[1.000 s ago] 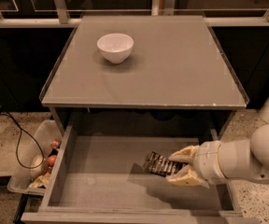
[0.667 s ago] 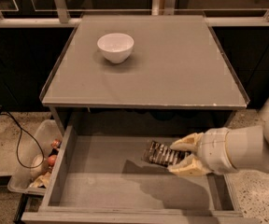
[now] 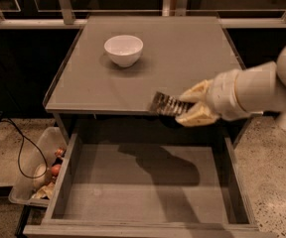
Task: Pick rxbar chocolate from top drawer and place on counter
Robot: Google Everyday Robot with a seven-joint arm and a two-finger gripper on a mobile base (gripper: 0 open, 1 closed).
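My gripper reaches in from the right and is shut on the rxbar chocolate, a flat dark bar with white lettering. It holds the bar level in the air at the counter's front edge, above the open top drawer. The bar sticks out to the left of the fingers. The drawer's grey bottom shows only the arm's shadow.
A white bowl stands on the back left of the counter. A clear plastic bin of small items sits on the floor left of the drawer, with a black cable beside it. My white arm spans the right side.
The gripper has lifted the bar out of the drawer, rising from the drawer floor to the height of the counter's front edge.
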